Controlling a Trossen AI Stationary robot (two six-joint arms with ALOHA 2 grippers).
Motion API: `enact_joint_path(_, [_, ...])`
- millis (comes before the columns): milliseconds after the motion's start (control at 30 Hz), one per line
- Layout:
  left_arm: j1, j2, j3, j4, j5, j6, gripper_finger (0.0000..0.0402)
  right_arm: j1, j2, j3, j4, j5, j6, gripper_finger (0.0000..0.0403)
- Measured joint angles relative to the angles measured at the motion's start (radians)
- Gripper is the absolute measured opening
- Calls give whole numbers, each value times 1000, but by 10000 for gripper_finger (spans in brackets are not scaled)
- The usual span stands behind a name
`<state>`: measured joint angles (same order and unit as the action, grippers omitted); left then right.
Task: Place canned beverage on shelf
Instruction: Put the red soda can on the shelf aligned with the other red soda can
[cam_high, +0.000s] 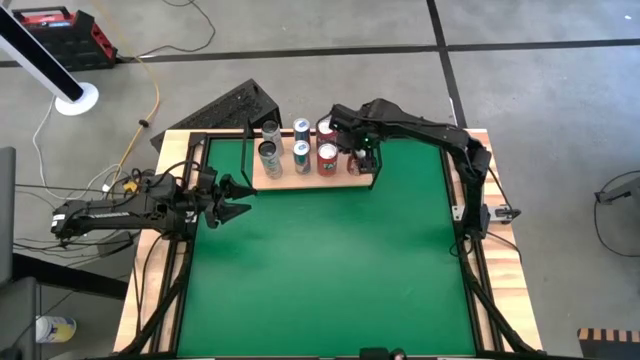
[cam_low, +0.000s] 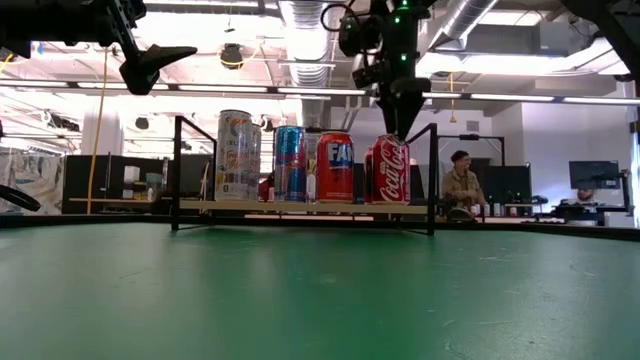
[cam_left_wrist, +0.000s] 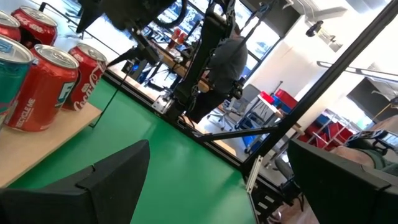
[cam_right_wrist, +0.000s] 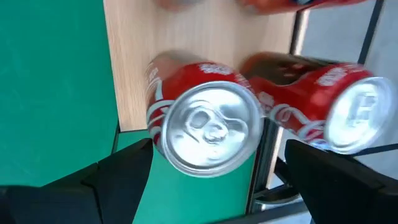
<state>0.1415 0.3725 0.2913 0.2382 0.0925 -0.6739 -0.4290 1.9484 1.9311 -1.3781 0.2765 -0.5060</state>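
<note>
The shelf (cam_high: 285, 180) is a light-wood board with a thin black wire frame, standing at the far middle of the green mat (cam_high: 320, 270). Several cans stand upright on it, silver ones (cam_high: 270, 155) at its left and red ones (cam_high: 327, 158) at its right. A red Coca-Cola can (cam_right_wrist: 211, 127) stands on the board's right end (cam_low: 390, 170), with a second one (cam_right_wrist: 348, 115) beside it. My right gripper (cam_right_wrist: 217, 180) is open directly above that can, one finger on either side of its top. My left gripper (cam_high: 237, 198) is open and empty above the mat, left of the shelf.
The shelf's black wire post (cam_low: 433, 175) stands close to the Coca-Cola can. A dark slanted object (cam_high: 235, 108) lies behind the table's far edge. People (cam_low: 462, 185) sit in the room beyond. The green mat in front of the shelf is bare.
</note>
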Motion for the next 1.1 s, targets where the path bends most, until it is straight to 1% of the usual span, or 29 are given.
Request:
enact_joint_path(167, [0,0,0,0,0,10,366,9,-1,76,-48,8,29,390])
enact_joint_path(267, [0,0,0,5,8,9,366,25,-1,133,-92,17,92,388])
enact_joint_path(333, [0,0,0,15,18,9,366,41,-2,155,-111,-9,136,380])
enact_joint_path(400, [0,0,0,26,28,9,366,55,-15,156,-115,-56,158,362])
enact_joint_path(533, [0,0,0,51,33,9,366,77,-61,156,-97,-179,190,300])
enact_joint_path(633, [0,-1,2,82,36,8,366,79,-93,136,-63,-196,204,240])
enact_joint_path(700, [0,-1,7,90,36,9,366,70,-109,88,-28,-220,208,192])
enact_joint_path(800, [0,0,16,91,36,14,366,46,-119,-8,28,-299,195,111])
enact_joint_path(900, [0,-1,17,91,37,15,366,29,-117,-81,51,-328,167,30])
enact_joint_path(933, [0,0,17,90,36,15,366,25,-117,-97,59,-330,157,19])
enact_joint_path(967, [0,0,17,89,37,15,366,24,-117,-108,70,-330,151,17])
enact_joint_path(1100, [0,0,17,87,35,15,366,20,-118,-118,66,-318,148,32])
